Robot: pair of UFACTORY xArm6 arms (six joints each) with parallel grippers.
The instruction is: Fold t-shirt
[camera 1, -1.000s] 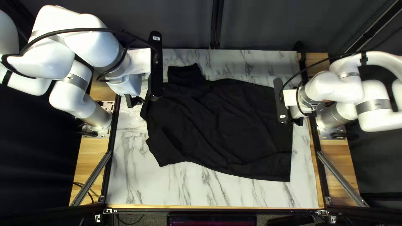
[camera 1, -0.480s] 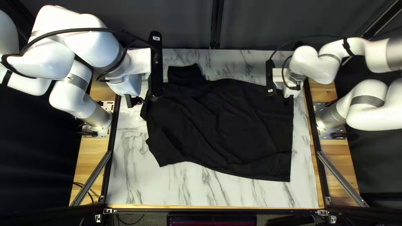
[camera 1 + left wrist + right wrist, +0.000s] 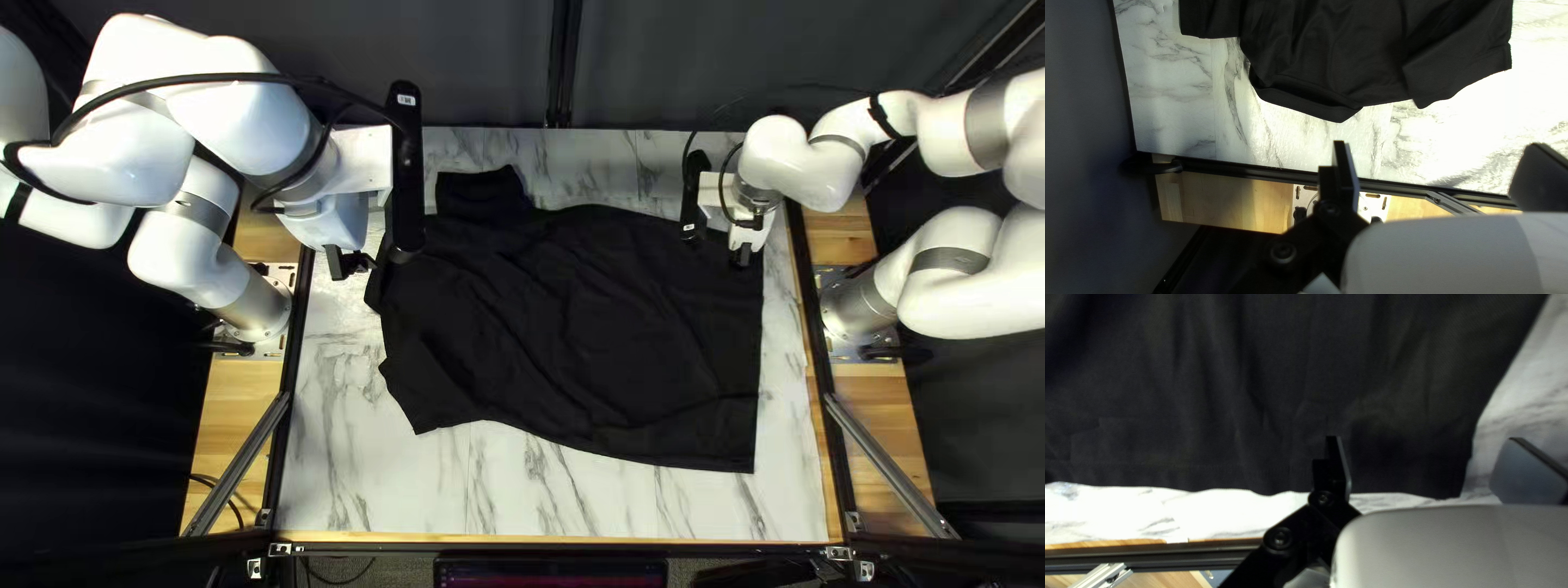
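Gaping wide, my left gripper (image 3: 1438, 145) and right gripper (image 3: 1426, 440) are holding nothing; the shirt (image 3: 588, 338) is lying spread, every fold remaining.

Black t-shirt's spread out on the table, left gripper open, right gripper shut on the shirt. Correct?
Not quite: the right gripper is open, its fingers wide apart, as the right wrist view shows. The black t-shirt is spread out on the table and the left gripper is open.
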